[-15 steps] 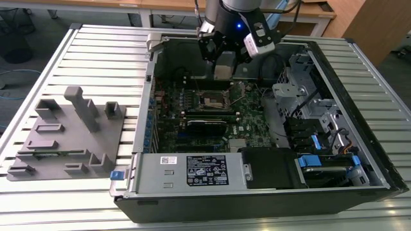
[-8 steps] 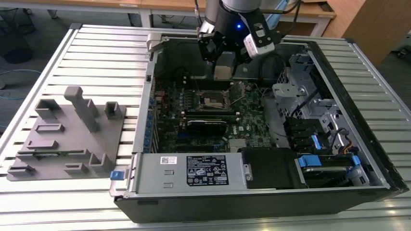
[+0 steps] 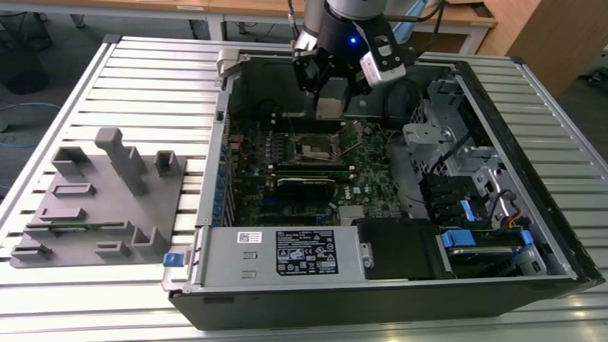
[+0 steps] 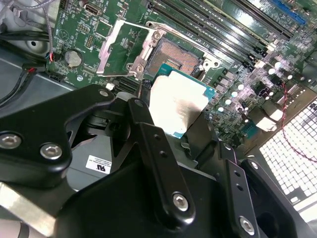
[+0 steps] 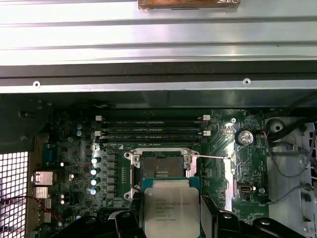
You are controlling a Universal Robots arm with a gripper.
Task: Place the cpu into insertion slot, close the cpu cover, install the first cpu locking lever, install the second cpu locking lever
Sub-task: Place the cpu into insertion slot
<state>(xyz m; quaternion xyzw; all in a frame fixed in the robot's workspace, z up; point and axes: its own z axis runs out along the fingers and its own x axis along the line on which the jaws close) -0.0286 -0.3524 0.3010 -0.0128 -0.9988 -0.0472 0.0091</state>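
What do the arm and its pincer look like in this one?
The arm is black and silver-grey, with a glowing blue light and a white-and-black module alongside. The pincer is matte black, jointed links with silver screw heads.

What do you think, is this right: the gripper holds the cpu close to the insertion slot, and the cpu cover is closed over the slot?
Not quite. The second wrist view shows the cpu cover swung open, leaving the insertion slot uncovered. The rest is right: the gripper holds the cpu close to the slot.
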